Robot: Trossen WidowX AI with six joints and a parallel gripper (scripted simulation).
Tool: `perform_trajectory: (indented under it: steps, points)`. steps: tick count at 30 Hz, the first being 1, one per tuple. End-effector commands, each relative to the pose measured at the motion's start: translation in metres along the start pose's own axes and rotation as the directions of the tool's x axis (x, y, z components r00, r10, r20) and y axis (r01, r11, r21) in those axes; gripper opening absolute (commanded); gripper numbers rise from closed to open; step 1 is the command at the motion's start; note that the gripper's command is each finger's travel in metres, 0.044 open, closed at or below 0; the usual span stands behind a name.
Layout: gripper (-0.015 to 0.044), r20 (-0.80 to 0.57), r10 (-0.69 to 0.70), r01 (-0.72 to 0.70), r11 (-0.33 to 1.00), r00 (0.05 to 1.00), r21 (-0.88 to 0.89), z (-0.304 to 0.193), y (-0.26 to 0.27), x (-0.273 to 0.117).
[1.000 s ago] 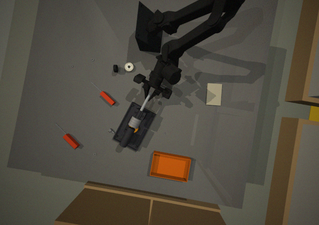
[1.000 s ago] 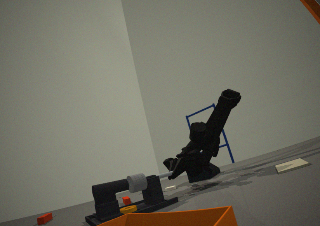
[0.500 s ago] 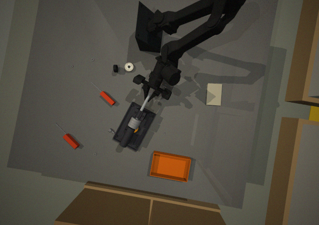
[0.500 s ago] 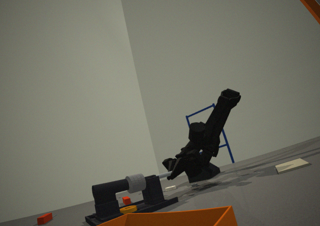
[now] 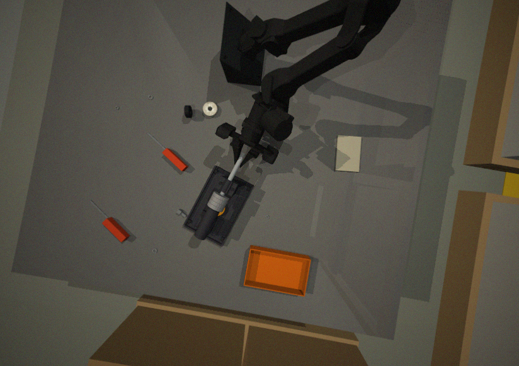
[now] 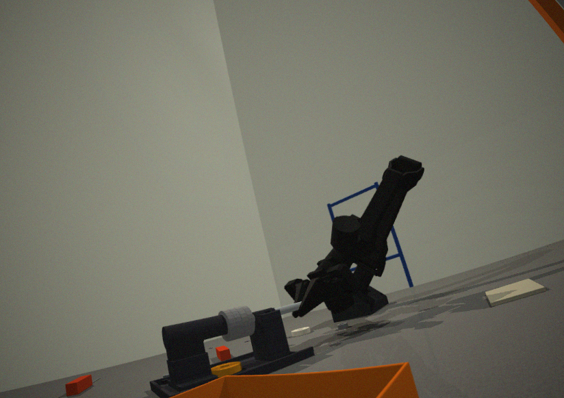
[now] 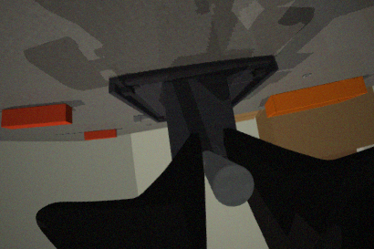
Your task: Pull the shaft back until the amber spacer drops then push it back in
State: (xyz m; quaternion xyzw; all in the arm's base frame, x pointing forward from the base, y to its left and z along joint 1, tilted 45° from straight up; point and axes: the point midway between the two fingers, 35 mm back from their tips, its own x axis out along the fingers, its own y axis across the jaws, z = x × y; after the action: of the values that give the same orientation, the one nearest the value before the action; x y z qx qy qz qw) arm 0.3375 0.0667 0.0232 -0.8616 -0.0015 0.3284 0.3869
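The amber spacer (image 5: 221,212) (image 6: 226,368) lies flat on the dark fixture base (image 6: 302,353), below the shaft line and beside the foot of the big housing block (image 5: 206,224) (image 6: 193,329). The grey spacers (image 5: 217,201) (image 6: 238,322) sit in a row on the shaft line, close against the housing block's mouth, with the support post (image 6: 270,334) on their other side. The pale shaft (image 5: 234,171) (image 6: 287,308) (image 7: 233,184) sticks out behind the post. My gripper (image 5: 238,164) (image 6: 296,309) (image 7: 210,138) is shut on its outer part. The shaft's inner end is hidden.
An orange bin (image 5: 277,271) (image 6: 314,384) stands near the fixture. Two red-handled screwdrivers (image 5: 174,159) (image 5: 115,229) lie on the other side. A white ring (image 5: 204,109), a black part (image 5: 188,111) and a cream block (image 5: 348,153) (image 6: 515,291) lie nearer the arm's base.
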Motion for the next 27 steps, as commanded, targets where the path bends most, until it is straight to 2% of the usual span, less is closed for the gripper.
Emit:
perform_trajectory:
  steps: [1,27]
  points:
    - [0.0,-0.003,0.0,0.0,1.0,1.0,-0.003,-0.0022,-0.0008,0.0022]
    - [0.0,-0.003,0.0,0.0,1.0,1.0,-0.003,-0.0065,-0.0009,0.0093]
